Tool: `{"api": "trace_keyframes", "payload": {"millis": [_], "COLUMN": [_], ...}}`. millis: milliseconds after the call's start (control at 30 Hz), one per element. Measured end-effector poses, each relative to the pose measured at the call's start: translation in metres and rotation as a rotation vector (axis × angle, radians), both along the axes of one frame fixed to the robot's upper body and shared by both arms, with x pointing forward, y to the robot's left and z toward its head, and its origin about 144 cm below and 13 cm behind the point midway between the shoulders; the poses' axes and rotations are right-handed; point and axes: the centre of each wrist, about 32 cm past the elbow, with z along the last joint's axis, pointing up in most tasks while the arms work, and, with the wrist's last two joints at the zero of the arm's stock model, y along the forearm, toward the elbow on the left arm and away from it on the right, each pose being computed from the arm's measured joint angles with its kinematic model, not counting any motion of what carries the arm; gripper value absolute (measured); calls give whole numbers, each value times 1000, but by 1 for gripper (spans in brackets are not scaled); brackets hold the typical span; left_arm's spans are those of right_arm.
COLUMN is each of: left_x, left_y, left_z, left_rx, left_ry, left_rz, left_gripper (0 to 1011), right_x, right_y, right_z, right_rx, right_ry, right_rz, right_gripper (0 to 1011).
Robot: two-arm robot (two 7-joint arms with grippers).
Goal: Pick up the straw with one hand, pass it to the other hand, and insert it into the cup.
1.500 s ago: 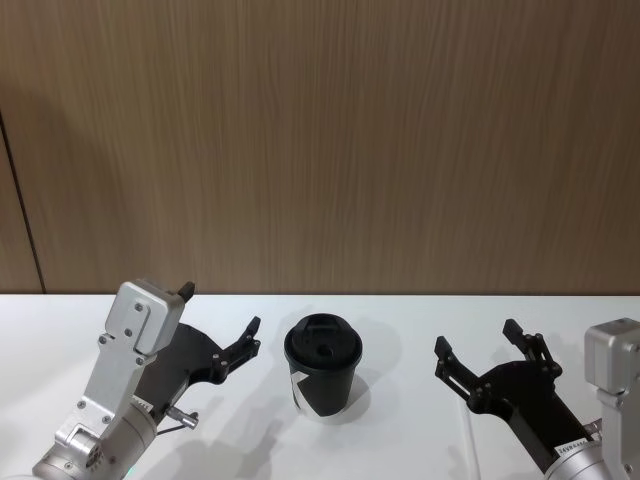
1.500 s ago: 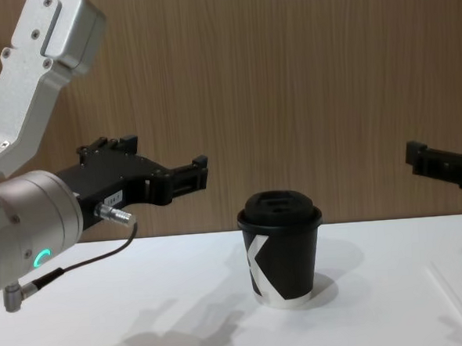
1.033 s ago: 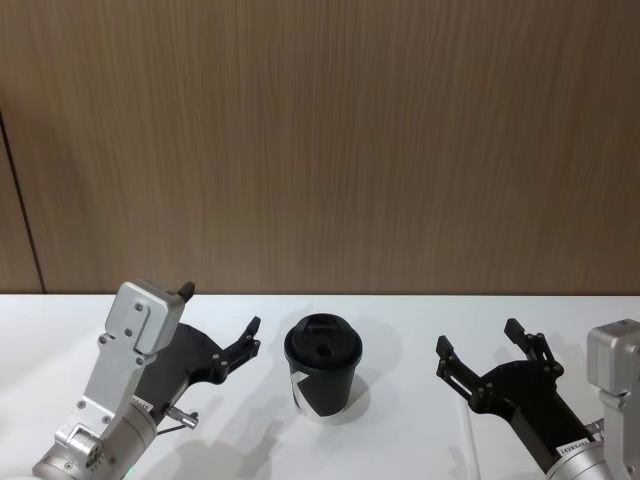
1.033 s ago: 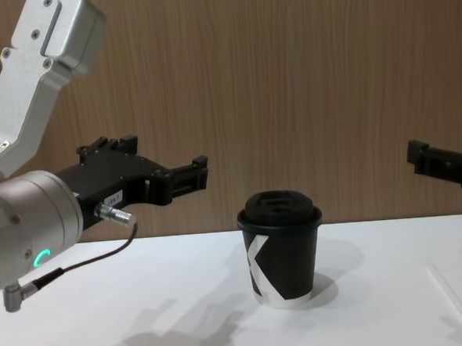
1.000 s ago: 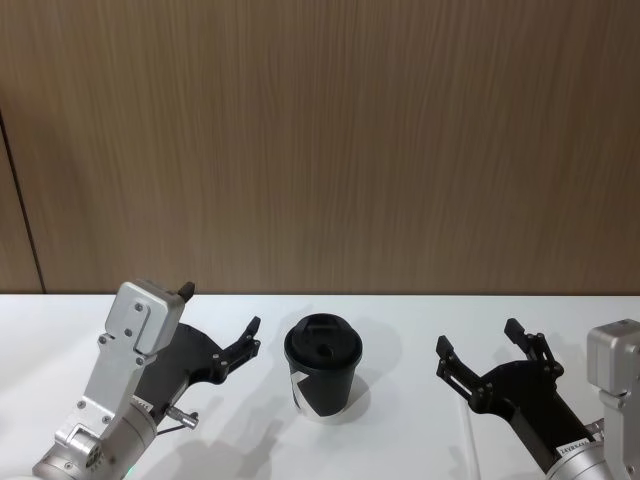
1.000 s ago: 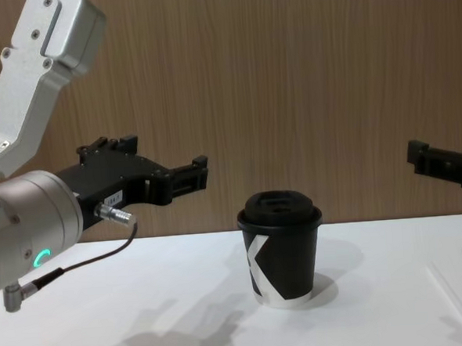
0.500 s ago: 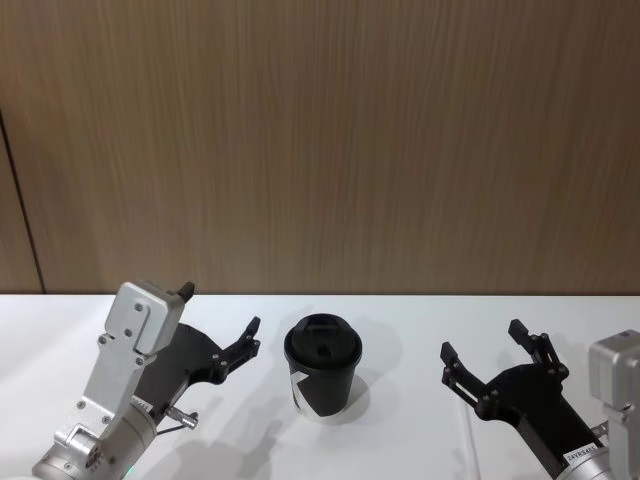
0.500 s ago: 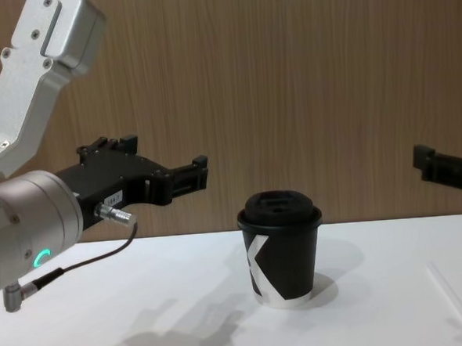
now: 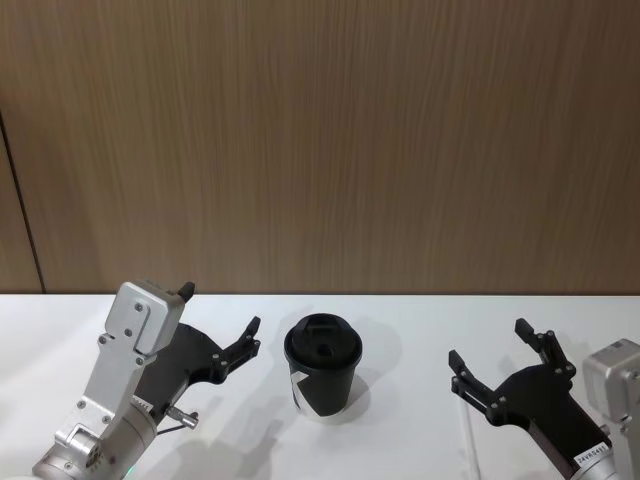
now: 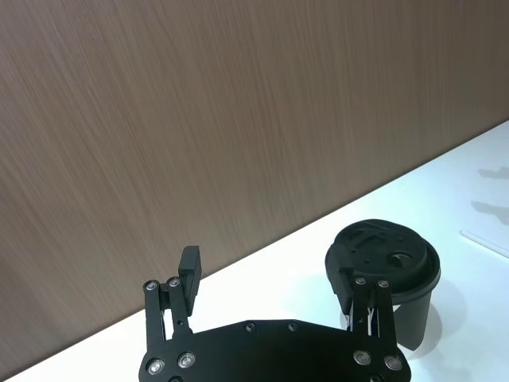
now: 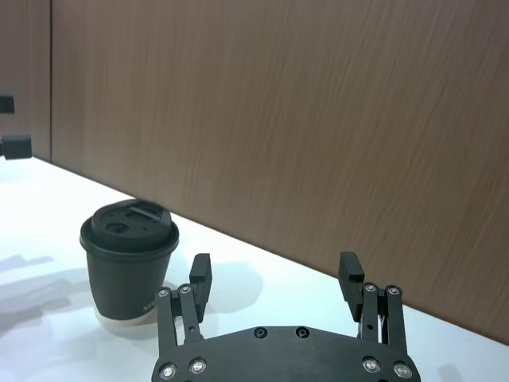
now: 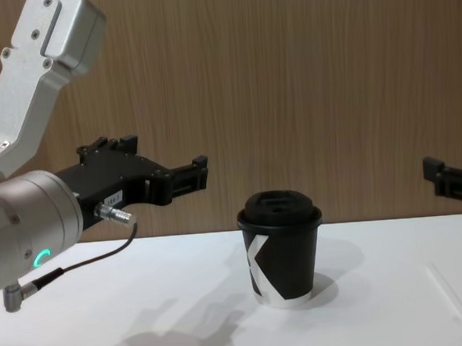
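Observation:
The black cup (image 9: 322, 378) with a domed lid and a white "K" (image 12: 256, 266) stands upright at the table's middle. The white straw (image 9: 468, 438) lies flat on the table to the cup's right, its near end running out of view left of my right arm; it also shows as a faint line in the chest view (image 12: 455, 303). My right gripper (image 9: 489, 345) hovers open and empty above the straw's far end. Left of the cup, my left gripper (image 9: 220, 311) is held open and empty above the table, one fingertip close to the lid. The left wrist view looks past open fingers (image 10: 189, 264) to the cup (image 10: 383, 269).
A brown wood-panelled wall (image 9: 320, 140) rises directly behind the white table (image 9: 400, 315). A black cable (image 12: 80, 264) hangs from my left arm. Bare tabletop lies in front of the cup and between it and the straw.
My right gripper has drifted to the right, away from the cup, and a little lower, staying open. The left arm, cup and straw have not moved.

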Motion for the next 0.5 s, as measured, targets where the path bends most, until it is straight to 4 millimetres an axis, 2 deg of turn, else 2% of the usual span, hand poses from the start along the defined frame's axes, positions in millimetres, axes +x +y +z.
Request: {"api": "trace_keyframes", "payload": {"millis": [233,500], "left_x": [0,0], "left_y": [0,0], "left_z": [0,0], "left_rx": [0,0], "left_ry": [0,0], "left_rz": [0,0], "left_gripper": [1003,1003], "right_x": [2,1], "right_y": [-5,0], "right_z": [2,4], "right_rx": [-39,-8], "right_ry": [1,16], "right_rz": [6,-2], "right_gripper": [1001,1001]}}
